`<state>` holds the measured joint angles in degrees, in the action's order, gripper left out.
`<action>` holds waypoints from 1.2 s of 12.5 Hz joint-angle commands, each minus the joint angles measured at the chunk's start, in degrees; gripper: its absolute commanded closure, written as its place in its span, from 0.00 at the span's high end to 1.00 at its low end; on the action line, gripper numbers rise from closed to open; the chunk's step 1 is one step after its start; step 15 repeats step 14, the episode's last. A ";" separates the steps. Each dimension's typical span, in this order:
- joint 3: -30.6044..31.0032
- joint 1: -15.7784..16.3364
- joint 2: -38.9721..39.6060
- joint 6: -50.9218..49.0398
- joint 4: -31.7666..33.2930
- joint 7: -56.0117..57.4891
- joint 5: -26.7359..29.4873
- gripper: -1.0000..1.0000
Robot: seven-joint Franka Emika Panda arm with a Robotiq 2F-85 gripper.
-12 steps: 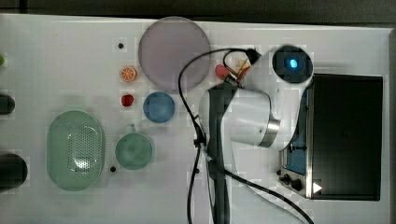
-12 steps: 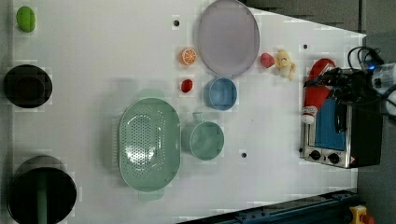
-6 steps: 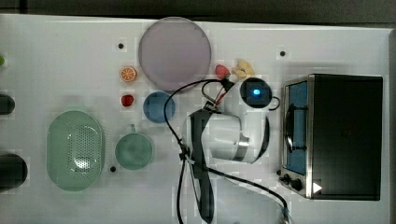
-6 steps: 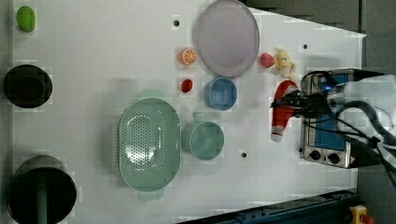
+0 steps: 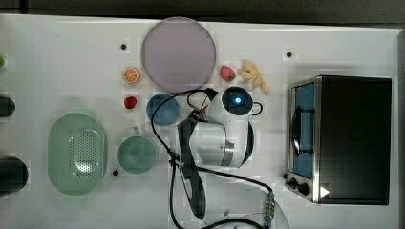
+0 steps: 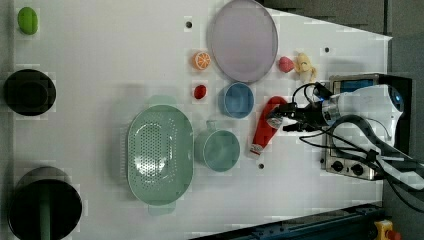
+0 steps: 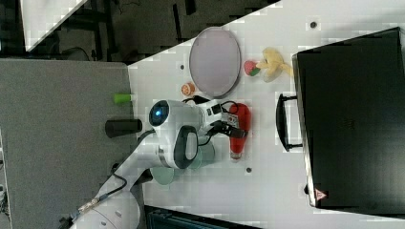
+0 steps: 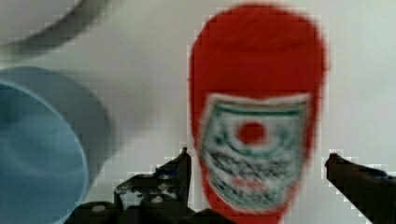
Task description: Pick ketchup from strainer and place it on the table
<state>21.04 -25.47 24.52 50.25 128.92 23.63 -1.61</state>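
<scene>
— Where is the ketchup (image 6: 266, 126) lying?

— It is lying flat on the table (image 6: 100, 60), just beside the green cup (image 6: 219, 149) and near the blue bowl (image 6: 237, 99). The strainer (image 6: 159, 154) is sitting apart from it, and it is showing no bottle inside.

— And the gripper (image 8: 258, 170)?

— It is hanging over the bottle. In the wrist view the fingers (image 8: 180, 170) are standing wide apart, one at each side of the label, with a gap on one side, gripping nothing.
</scene>
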 commanded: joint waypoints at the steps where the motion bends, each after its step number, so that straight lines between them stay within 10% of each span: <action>1: -0.07 -0.64 -8.22 -1.54 -3.78 0.04 0.56 1.00; 15: 1.38 -0.22 -22.34 -40.57 -31.63 -23.32 1.11 1.00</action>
